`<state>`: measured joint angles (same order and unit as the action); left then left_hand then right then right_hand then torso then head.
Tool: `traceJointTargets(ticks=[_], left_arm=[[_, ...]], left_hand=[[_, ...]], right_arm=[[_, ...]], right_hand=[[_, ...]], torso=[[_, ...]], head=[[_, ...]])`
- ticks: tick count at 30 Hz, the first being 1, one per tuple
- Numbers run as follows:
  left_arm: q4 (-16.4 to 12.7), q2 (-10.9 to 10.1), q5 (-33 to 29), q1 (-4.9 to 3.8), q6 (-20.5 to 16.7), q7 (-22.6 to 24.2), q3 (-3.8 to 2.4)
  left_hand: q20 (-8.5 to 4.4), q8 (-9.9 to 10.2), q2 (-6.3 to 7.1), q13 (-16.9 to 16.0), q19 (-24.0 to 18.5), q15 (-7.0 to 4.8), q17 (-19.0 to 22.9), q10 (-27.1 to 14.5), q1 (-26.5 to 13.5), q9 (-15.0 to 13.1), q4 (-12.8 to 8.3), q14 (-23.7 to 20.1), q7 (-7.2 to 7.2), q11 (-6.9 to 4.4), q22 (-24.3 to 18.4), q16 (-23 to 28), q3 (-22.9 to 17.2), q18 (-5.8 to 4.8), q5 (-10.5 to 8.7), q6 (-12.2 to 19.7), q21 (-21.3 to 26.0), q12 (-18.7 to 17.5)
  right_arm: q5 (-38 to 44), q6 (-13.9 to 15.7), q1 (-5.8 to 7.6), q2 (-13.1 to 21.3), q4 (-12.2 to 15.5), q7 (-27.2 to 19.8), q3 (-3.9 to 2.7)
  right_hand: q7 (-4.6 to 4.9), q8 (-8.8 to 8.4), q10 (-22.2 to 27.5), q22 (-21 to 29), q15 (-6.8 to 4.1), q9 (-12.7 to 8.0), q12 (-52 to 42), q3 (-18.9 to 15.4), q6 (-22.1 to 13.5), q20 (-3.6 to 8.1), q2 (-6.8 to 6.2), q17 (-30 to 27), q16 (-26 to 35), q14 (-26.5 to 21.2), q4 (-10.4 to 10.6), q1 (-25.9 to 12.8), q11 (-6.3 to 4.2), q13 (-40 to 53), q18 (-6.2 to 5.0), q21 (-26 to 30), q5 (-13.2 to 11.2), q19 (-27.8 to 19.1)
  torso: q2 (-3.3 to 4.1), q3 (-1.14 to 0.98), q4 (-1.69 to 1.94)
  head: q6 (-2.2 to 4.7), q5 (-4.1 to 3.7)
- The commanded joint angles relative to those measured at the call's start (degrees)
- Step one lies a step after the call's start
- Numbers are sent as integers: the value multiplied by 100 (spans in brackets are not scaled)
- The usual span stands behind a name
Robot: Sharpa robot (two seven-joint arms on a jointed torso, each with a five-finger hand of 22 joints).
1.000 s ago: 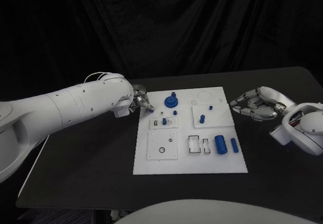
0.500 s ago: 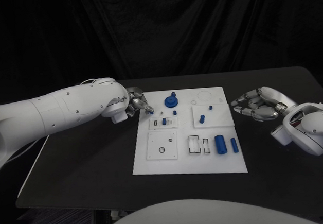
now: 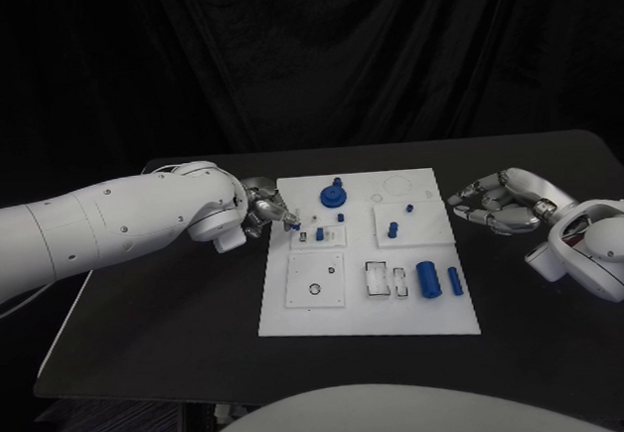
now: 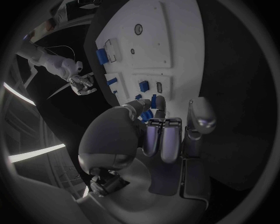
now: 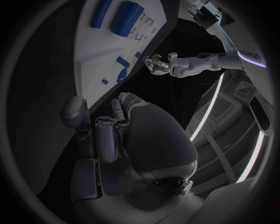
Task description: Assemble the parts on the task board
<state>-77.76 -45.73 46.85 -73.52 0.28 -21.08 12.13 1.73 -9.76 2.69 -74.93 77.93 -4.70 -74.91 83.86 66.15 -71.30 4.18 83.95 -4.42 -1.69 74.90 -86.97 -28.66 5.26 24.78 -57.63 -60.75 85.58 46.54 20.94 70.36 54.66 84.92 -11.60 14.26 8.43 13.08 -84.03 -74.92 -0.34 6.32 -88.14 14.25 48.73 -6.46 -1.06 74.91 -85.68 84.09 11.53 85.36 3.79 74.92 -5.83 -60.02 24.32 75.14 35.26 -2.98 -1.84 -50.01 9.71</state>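
Note:
The white task board (image 3: 302,314) lies in the middle of the black table. On it are a blue round knob (image 3: 332,193), several small blue pegs near its upper half, a thick blue cylinder (image 3: 427,279) and a thinner one (image 3: 455,282). My left hand (image 3: 266,207) hovers at the board's upper left corner and pinches a small blue part (image 4: 149,114) at its fingertips, just above the board (image 4: 153,42). Beside the board's right edge, my right hand (image 3: 501,203) stays off the board with its fingers curled in and nothing in them.
The board has a small white block with slots (image 3: 317,238), a square plate with a round hole (image 3: 313,279) and two rectangular pockets (image 3: 388,277). Bare black table (image 3: 162,326) surrounds the board on the left, right and front.
My left arm has shifted and its hand has risen a little and moved slightly along the board's upper left edge. The right hand has stayed put.

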Motion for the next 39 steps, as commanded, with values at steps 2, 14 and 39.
traceJointTargets(ticks=[2,14,39], left_arm=[[-107,-20,186,4,-227,-94,-4],[-101,25,280,90,-359,-73,-4],[18,131,287,314,-436,-1,-4]], left_hand=[[-20,33,-17,-1147,-16,-28,-680,199,-104,9,1,326,266,-37,715,38,-49,71,-119,-316,41,-40],[-18,39,-56,-1139,-27,-26,-674,190,-161,13,49,323,264,-34,708,42,-58,75,-173,-331,69,-50],[-18,38,-78,-1123,-51,-26,-630,171,-197,6,80,309,265,-35,690,61,-67,88,-145,-332,135,-71]], right_arm=[[-3,-20,-13,8,7,100,-3],[-3,-22,-13,7,7,97,-3],[-3,-19,-13,3,8,80,-3]], right_hand=[[30,39,-127,-671,46,-8,17,44,0,18,26,686,32,269,4,36,27,1055,-54,25,31,-38],[29,41,-131,-672,46,-8,16,49,4,18,26,689,30,270,0,38,27,1058,-53,21,36,-36],[27,50,-136,-674,45,-7,13,63,16,19,27,695,26,272,-10,40,26,1063,-52,13,51,-34]], torso=[[0,1,8],[4,1,-25],[7,0,-17]], head=[[1,-13],[1,22],[1,11]])
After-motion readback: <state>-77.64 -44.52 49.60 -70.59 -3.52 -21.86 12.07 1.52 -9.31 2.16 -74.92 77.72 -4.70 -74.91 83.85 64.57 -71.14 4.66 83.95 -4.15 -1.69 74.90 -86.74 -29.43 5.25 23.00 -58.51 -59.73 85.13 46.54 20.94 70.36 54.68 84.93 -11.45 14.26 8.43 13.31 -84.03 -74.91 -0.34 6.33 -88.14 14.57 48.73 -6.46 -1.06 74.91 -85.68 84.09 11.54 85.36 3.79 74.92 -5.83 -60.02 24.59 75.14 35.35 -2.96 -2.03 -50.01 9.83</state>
